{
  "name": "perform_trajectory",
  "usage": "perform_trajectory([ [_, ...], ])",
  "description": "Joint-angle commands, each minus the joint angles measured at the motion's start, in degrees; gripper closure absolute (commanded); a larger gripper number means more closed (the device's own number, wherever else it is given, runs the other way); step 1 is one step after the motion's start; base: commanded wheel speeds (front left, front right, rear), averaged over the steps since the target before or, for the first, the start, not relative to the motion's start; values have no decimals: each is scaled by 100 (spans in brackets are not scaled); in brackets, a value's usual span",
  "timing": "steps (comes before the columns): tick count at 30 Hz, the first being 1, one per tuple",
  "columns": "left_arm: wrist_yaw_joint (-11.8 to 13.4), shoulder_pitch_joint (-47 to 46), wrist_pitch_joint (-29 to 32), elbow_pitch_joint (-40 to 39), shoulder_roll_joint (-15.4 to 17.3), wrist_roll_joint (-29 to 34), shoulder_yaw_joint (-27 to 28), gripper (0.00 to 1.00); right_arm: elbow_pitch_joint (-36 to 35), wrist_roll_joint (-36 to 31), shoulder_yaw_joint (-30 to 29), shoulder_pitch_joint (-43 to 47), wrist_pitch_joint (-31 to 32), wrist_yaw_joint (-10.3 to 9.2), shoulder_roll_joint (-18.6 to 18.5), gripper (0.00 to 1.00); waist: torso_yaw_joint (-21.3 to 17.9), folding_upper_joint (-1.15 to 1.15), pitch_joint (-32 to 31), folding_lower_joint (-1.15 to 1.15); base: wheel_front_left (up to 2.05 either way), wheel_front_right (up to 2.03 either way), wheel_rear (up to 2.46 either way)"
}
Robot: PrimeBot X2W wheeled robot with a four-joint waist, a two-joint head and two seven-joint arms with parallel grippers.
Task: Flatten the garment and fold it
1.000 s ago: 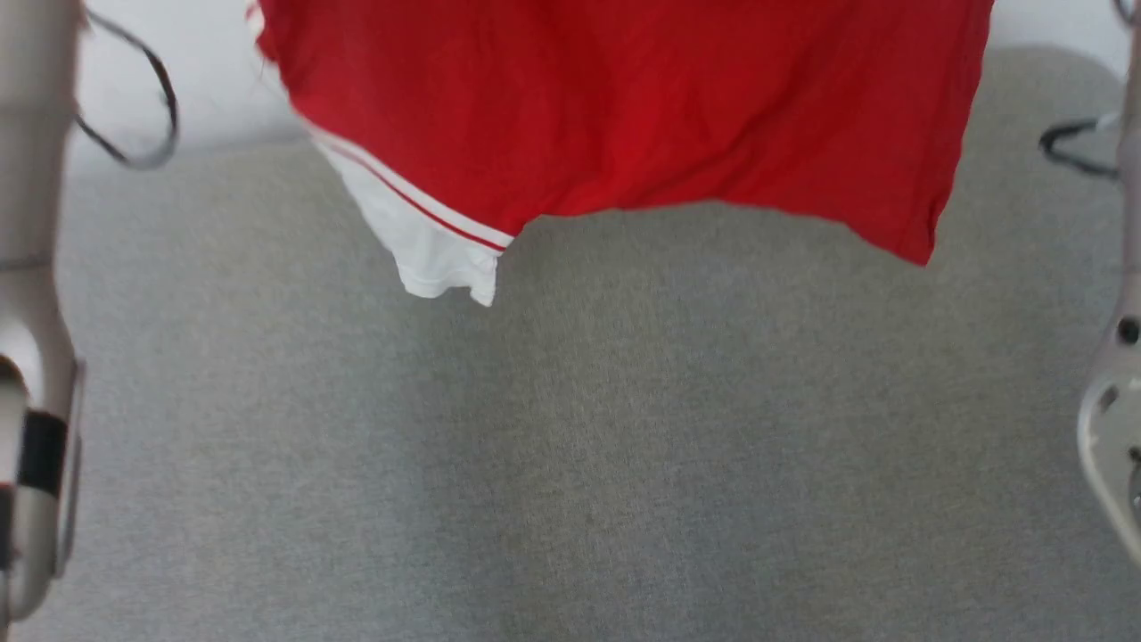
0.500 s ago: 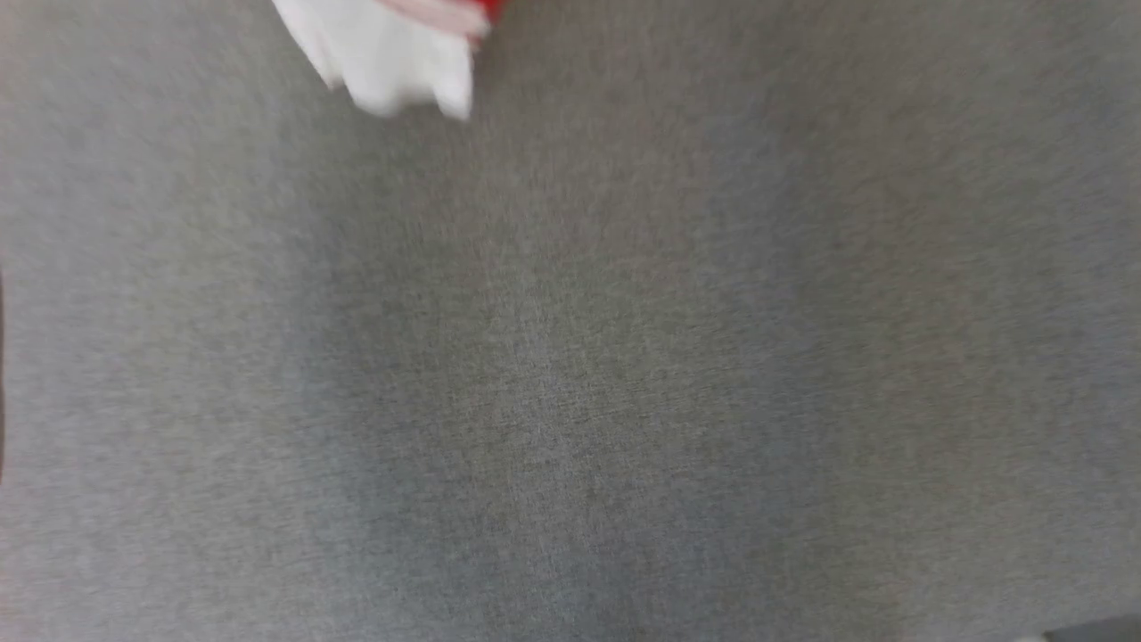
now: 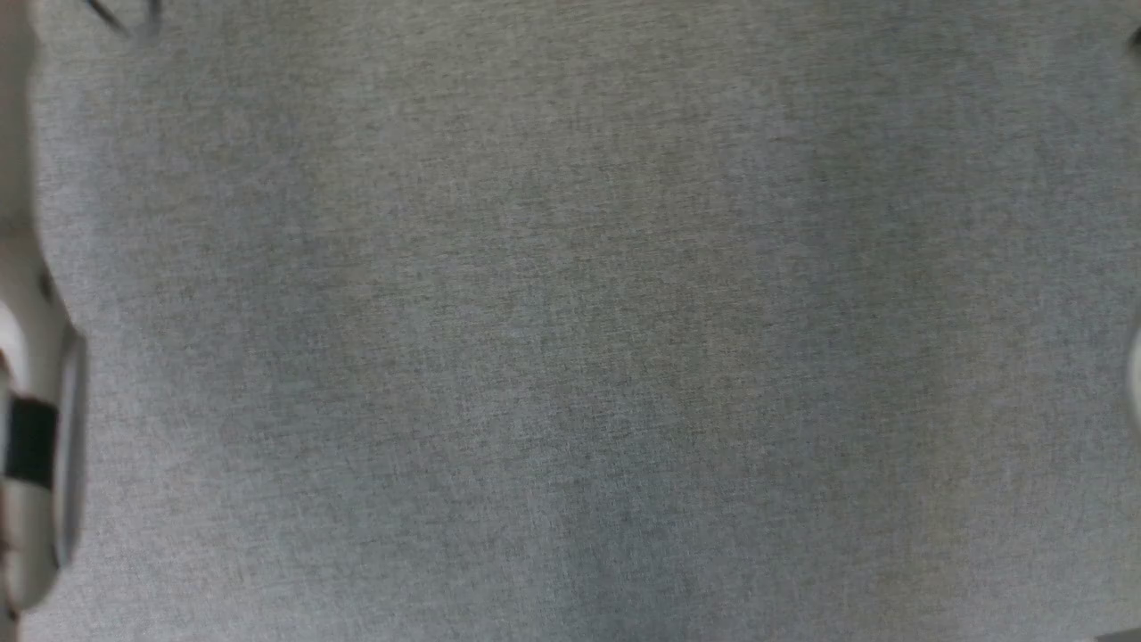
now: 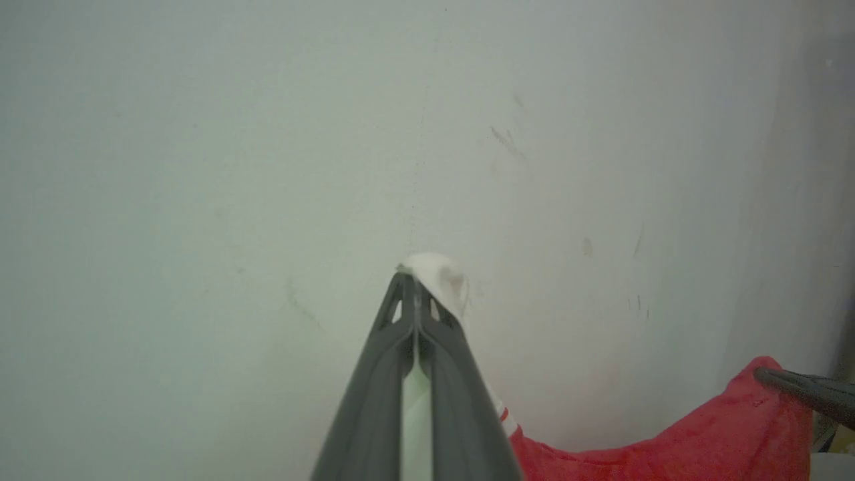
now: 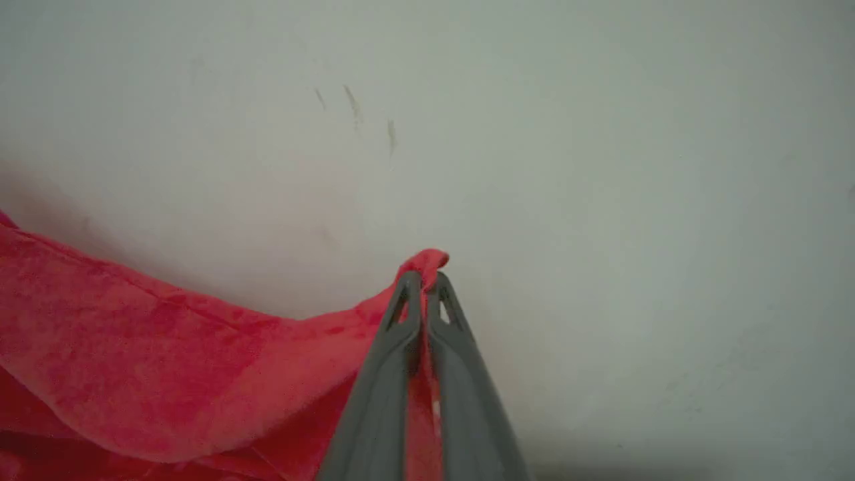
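The left gripper [image 4: 415, 284] is seen shut on a white sleeve corner of the jersey [image 4: 668, 441], and the right gripper [image 5: 424, 279] is clamped on a red corner of it. The jersey is held up between the two and sags in a red curve in front of a pale, scuffed wall [image 4: 234, 133]. In the left wrist view a dark finger of the right gripper is seen at the far red corner.

In the head view a grey woven surface [image 3: 570, 357] is spread out. The pale left forearm [image 3: 36, 428] is seen at its left edge, and a blurred dark cable [image 3: 125, 13] at the top left.

A second ago the red body and white sleeve were hung across the top of the head view. The whole picture is now shifted, so the camera is taken to have moved.

Wide, flat room is offered by the grey surface, from one side of the head view to the other.
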Motion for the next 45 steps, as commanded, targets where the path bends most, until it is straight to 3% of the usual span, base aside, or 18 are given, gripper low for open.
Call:
perform_trajectory([
  [1,-54,274,-28,-176,64,-48,35,100,76,135,151,171,-123,-4,13,100,40,0,-75,-2,0,0,0],
  [7,-137,1369,-29,-1007,361,-374,-39,100,13,1096,1166,831,-303,-4,-178,100,105,0,-392,-2,0,0,0],
  [13,-146,2846,66,-1982,746,-954,5,100,-1030,2428,1982,2139,-64,-4,-749,100,128,0,-899,-2,0,0,0],
  [16,-141,4039,284,-2682,975,-1416,71,100,-1964,3092,2026,3233,294,-4,-1248,100,136,0,-1240,-2,0,0,0],
  [20,80,5193,460,-3336,1246,-1679,215,100,-2827,3434,1816,4351,614,-4,-1521,100,117,0,-1544,-2,0,0,0],
  [27,395,7004,775,-4141,1427,-1926,28,100,-3918,3601,1289,6166,1127,-4,-1439,100,173,0,-2099,-2,0,0,0],
  [35,634,8309,893,-4220,1381,-1925,-431,100,-4468,3602,766,7957,1557,-4,-988,100,353,0,-2826,-2,0,0,0],
  [45,647,9493,1536,-4018,1503,-2405,-919,100,-4917,3621,483,9518,2229,-4,-874,100,556,0,-3479,-2,0,0,0],
])
